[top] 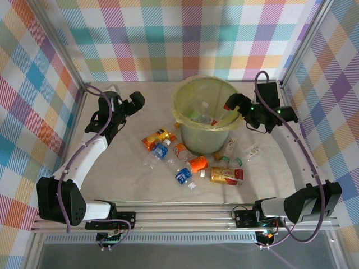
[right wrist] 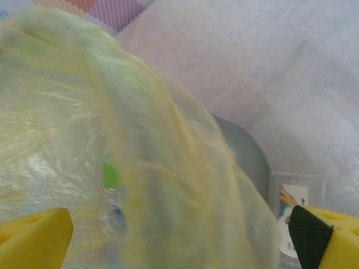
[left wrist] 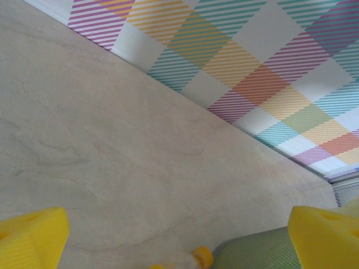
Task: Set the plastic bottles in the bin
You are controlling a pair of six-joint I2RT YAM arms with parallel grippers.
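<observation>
From above: the plastic bottles (top: 184, 175) lay on the counter (top: 112, 174) near of the bin (top: 205, 140), my right gripper (top: 233, 103) at its right rim. Left wrist: my left gripper (left wrist: 176, 230) gaped. Right wrist: the right one gaped likewise. Bottles seemed light, crushable; hold mid-body.

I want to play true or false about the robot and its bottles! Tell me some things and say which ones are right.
1. Some bottles already lie inside the bin. True.
2. The left gripper is holding a bottle. False: it is open and empty, above the table.
3. The bin lies tipped on its side. False: it stands upright.
4. The right gripper is at the bin's rim. True.
5. Every bottle is in the bin. False: several lie on the table in front of it, such as a blue-labelled bottle.
</observation>
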